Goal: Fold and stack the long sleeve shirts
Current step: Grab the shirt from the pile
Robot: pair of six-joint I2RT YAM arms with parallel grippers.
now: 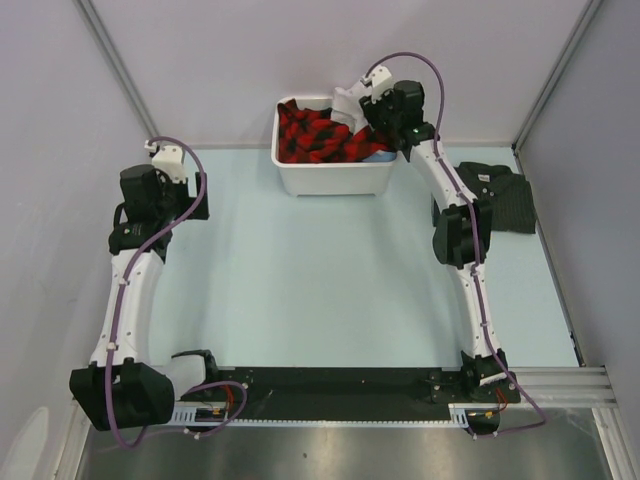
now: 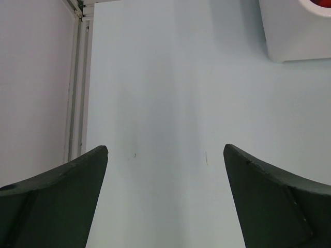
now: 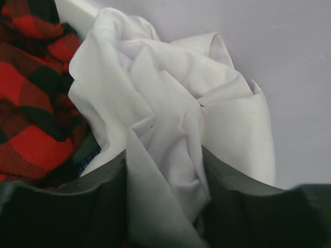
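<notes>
Upper centre, the right end effector (image 3: 164, 175) pinches the crumpled white shirt (image 3: 176, 98) at the tub (image 1: 335, 180); the left end effector (image 2: 165, 170) hangs wide open. Lifting could drag the touching plaid garment (image 3: 31, 103) out too.

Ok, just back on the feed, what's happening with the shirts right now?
The right gripper is at the white tub at the back of the table, with a bunch of the white shirt between its fingers. A red and black plaid cloth lies in the tub beside it. The dark striped shirt lies folded at the table's right side. The left gripper hangs open over the table on the left, holding nothing.
</notes>
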